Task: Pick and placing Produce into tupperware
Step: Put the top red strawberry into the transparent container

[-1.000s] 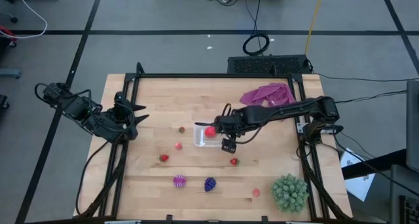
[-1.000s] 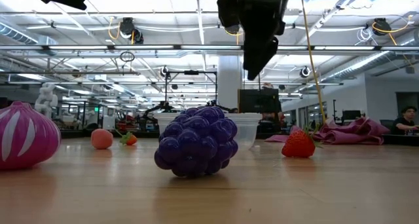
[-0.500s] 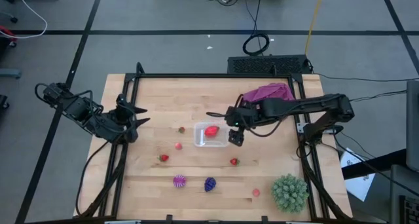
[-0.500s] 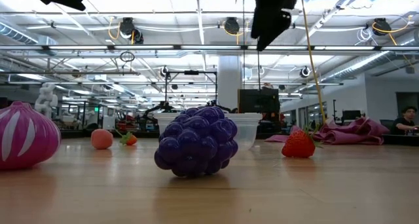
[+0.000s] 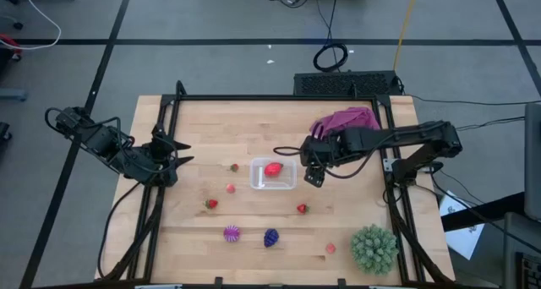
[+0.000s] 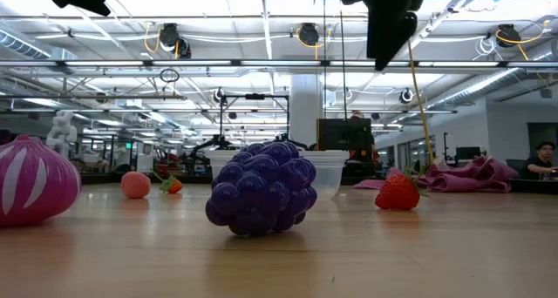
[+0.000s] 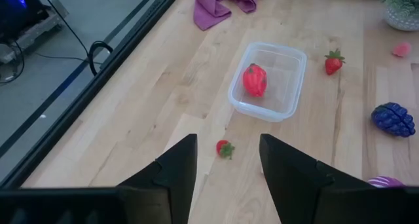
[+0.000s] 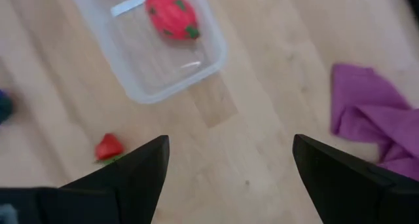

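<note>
Tupperware [image 5: 274,174] mid-surface has one dragon fruit inside. Right gripper [image 5: 314,172] hangs beside it, jaws wide open, empty. Left gripper [image 5: 175,150] at the left edge, jaws partly open.

Seen from directly above, a light wooden table [image 5: 254,120] holds a clear tupperware [image 5: 274,173] near its centre with one red dragon fruit inside. The right gripper [image 5: 314,176] hangs just beside the box's right edge, its fingers spread and empty. The left gripper [image 5: 179,152] waits at the table's left edge, fingers a little apart. Small red pieces [image 5: 211,204] lie scattered left of and below the box, with a striped purple onion [image 5: 232,233] and a dark purple fruit [image 5: 271,237] near the front. A big green potted plant [image 5: 374,248] sits front right, and a magenta cloth [image 5: 345,120] lies at the back right.
</note>
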Available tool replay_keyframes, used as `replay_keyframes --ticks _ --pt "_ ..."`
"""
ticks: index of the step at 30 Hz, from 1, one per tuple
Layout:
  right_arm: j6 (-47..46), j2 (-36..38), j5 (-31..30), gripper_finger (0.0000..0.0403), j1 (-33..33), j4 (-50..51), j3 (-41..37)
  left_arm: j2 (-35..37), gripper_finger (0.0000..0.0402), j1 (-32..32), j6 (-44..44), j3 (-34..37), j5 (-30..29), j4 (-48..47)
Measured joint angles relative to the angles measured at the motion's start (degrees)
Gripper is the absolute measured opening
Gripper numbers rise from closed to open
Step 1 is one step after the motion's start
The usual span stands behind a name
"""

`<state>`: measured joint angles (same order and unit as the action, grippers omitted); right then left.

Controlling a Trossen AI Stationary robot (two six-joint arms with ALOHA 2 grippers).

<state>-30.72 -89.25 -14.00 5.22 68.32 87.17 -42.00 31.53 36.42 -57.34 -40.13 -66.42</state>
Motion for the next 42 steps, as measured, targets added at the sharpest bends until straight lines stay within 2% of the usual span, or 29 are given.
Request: replay_keyframes --ticks 4,10,15,19,25,31,34,38,42 --pt "0.01 0.12 -2.75 0.0317 1.2 -0.98 -2.48 -0.11 0.017 0.0 1.15 0.0 -0.05 0.2" --pt "1.86 0.02 -2.93 0.0317 1.65 -12.3 -9.64 -2.22 0.017 0.0 1.5 0.04 -2.99 2.1" --pt "5.54 0.02 -3.51 0.0317 1.53 -21.14 -13.65 -4.56 0.017 0.47 -3.46 3.16 -3.89 9.99" --pt "7.99 2.06 -7.68 0.0317 1.52 -24.07 -15.11 -4.18 0.017 1.3 -5.5 6.97 -6.8 16.18" --pt "8.77 11.26 -11.64 0.0317 1.67 -30.13 -19.88 0.38 0.017 2.93 -5.42 10.82 -12.06 19.84" --pt "7.4 24.34 -11.71 0.0317 2.76 -43.1 -32.25 5.05 0.017 4.61 -9.18 15.78 -12.6 26.78" --pt "7.17 30.07 -11.49 0.0317 3.66 -50.62 -38.39 5.98 0.017 4.31 -8.35 18.04 -12.56 27.4" --pt "7.71 34.81 -11.38 0.0317 4.92 -56.81 -43.66 5.99 0.017 3.4 -7.89 19.98 -12.31 29.24" --pt "10.32 36.62 -11.33 0.0317 5.85 -61.69 -45.74 6.01 0.017 3.0 -8.98 20.64 -11.8 31.2"
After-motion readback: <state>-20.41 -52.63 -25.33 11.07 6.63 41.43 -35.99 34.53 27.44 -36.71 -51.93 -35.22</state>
